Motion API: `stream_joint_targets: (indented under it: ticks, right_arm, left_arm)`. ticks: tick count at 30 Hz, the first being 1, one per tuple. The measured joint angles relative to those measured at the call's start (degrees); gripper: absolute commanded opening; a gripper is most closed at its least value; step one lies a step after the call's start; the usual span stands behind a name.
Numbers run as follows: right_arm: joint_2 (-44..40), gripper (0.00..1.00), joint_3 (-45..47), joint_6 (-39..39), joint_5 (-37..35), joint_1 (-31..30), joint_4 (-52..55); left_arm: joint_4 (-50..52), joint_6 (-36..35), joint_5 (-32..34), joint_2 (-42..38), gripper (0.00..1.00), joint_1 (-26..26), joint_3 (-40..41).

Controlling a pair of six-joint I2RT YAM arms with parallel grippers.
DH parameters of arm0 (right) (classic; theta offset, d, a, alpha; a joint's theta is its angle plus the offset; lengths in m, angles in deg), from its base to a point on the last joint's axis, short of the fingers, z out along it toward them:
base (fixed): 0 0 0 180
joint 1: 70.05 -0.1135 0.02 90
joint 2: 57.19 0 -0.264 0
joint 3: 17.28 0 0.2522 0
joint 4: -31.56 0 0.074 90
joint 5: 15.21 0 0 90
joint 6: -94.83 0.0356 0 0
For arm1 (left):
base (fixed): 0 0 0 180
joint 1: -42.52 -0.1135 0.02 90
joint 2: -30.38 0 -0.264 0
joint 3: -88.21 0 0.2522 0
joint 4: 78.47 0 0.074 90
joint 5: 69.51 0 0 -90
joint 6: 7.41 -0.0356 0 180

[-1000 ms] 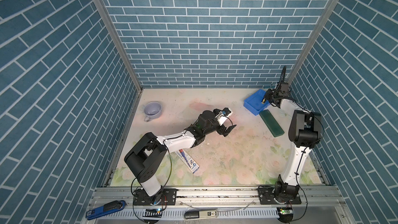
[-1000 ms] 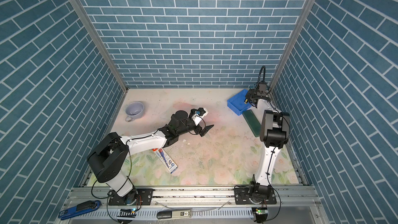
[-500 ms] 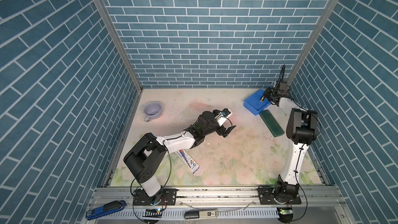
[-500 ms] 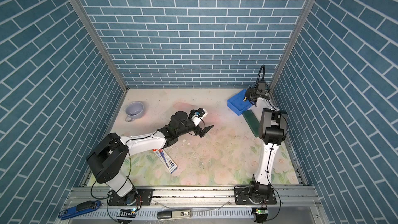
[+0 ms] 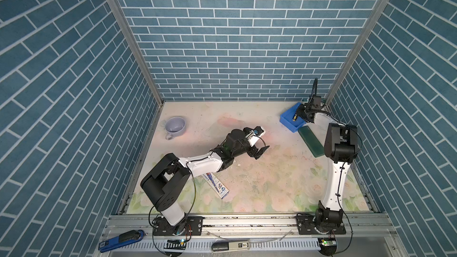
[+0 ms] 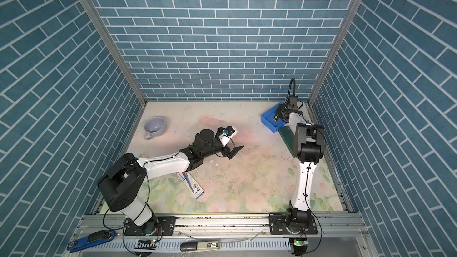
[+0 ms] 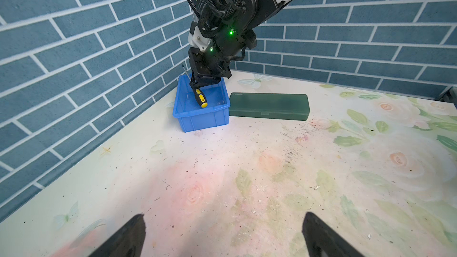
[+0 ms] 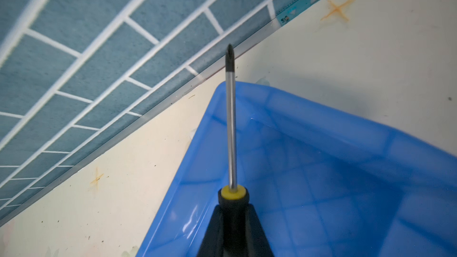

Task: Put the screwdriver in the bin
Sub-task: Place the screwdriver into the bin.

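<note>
Pinching the black-and-yellow handle, the right claw [image 7: 196, 85] is holding the screwdriver [image 7: 200, 97] tilted over the blue bin [image 7: 197, 117], its thin silver shaft and dark tip sticking out above the claw, handle end below.

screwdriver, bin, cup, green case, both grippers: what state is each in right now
bin, upright
screwdriver, tilted, held, handle end down inside bin
right gripper, shut on the screwdriver
left gripper, open, empty
cup, upright, empty
green case, closed, flat beside bin
</note>
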Motion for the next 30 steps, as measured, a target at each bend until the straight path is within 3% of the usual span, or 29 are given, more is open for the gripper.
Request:
stream_joint_targets:
  ticks: [11, 15, 21, 30]
  right_arm:
    - [-0.87, 0.07, 1.70, 2.16, 1.11, -0.07, 0.57]
    - [-0.92, 0.21, 2.64, 2.80, 1.57, -0.07, 0.66]
    - [-2.60, 0.53, 3.04, 2.80, 1.51, -0.09, 1.20]
    - [-16.55, 0.81, 10.25, -0.63, -0.13, -0.39, 0.85]
  left_arm:
    - [-0.02, -0.44, 0.00, -0.76, 1.00, 0.00, 0.09]
    - [-0.07, -0.52, 0.02, -0.81, 1.00, 0.00, 0.11]
    - [-0.33, -0.68, 0.20, -2.21, 1.00, -0.02, 1.33]
    - [0.24, -0.81, 2.27, -6.64, 1.00, -0.52, 3.78]
